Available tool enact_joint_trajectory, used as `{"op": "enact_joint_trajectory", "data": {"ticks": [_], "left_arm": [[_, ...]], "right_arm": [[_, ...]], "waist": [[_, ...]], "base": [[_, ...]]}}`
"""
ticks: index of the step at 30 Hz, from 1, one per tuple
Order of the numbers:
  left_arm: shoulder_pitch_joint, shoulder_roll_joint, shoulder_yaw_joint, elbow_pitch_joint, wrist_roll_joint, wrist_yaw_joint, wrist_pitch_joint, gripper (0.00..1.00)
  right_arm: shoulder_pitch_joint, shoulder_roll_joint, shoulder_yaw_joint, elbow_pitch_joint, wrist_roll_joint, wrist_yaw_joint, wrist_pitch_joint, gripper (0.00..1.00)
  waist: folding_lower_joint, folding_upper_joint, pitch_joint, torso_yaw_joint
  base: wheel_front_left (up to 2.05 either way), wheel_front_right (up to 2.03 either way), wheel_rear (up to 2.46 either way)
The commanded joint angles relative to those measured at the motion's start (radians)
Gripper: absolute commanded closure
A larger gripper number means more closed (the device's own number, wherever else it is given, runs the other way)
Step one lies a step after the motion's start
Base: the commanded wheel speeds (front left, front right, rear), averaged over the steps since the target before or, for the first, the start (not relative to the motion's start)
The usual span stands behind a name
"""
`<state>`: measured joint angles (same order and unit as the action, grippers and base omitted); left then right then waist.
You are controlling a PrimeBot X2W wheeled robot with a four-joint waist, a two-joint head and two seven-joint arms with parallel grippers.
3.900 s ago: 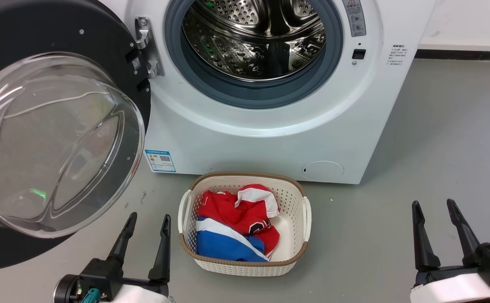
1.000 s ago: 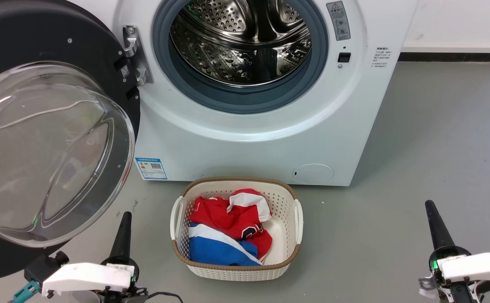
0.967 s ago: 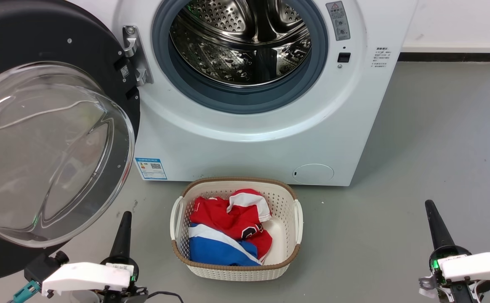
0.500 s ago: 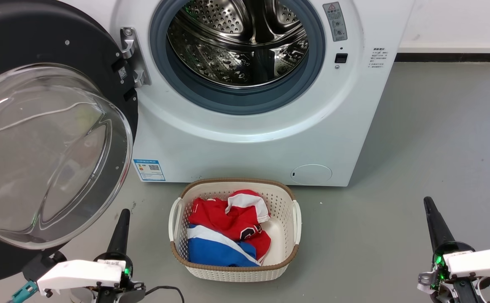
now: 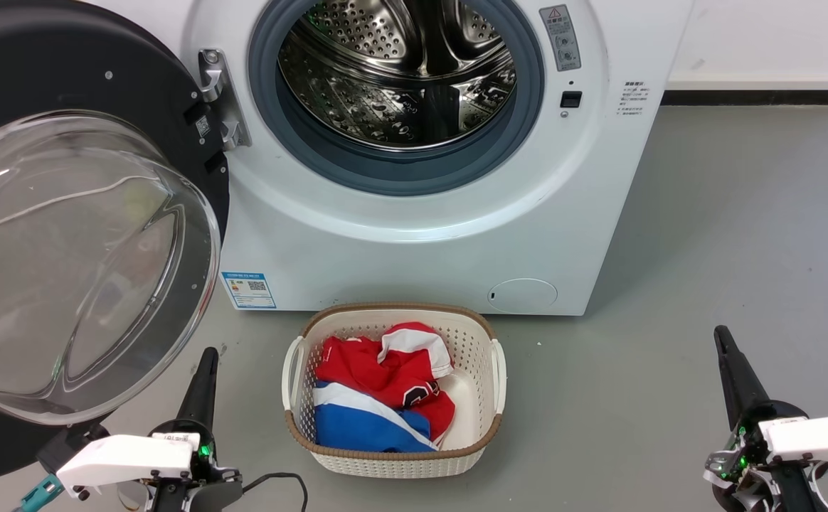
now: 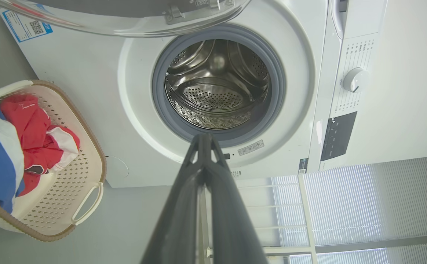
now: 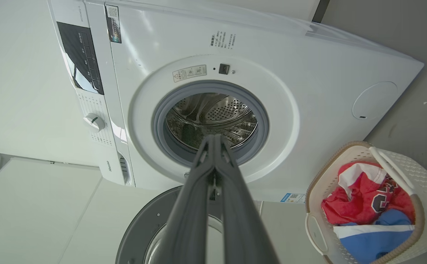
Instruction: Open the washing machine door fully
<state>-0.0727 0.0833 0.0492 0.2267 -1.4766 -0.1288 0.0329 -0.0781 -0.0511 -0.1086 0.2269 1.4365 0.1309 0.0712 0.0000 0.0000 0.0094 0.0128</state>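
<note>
Head view: washing machine door (image 5: 65,64) hangs swung wide at 9 o'clock of the drum (image 5: 396,71). I'd nudge its rim outward lightly; left gripper (image 5: 206,359) and right gripper (image 5: 721,338) are both pinched closed, empty.

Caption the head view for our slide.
Washing machine door wide open; basket of clothes on the floor before the machine.

Grey floor (image 5: 741,235) carries white washer (image 5: 414,242), laundry basket (image 5: 393,464).

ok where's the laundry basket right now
Head view, lower centre: the laundry basket sits on the floor before the washing machine, right of its open door.
</note>
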Motion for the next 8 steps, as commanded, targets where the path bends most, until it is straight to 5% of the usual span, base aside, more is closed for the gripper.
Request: {"op": "enact_joint_trajectory", "data": {"ticks": [1, 8], "left_arm": [[-0.022, 0.000, 0.007, 0.001, -0.028, -0.003, 0.009, 1.00], [-0.026, -0.001, 0.012, 0.006, -0.072, -0.003, 0.022, 1.00]], "right_arm": [[-0.018, -0.001, -0.002, 0.001, 0.028, 0.000, 0.009, 1.00], [-0.026, -0.001, -0.003, 0.007, 0.074, 0.000, 0.019, 1.00]], "waist": [[0.0000, 0.0000, -0.001, -0.001], [0.0000, 0.0000, -0.002, -0.004]], "base": [[0.00, 0.00, 0.00], [0.00, 0.00, 0.00]]}}
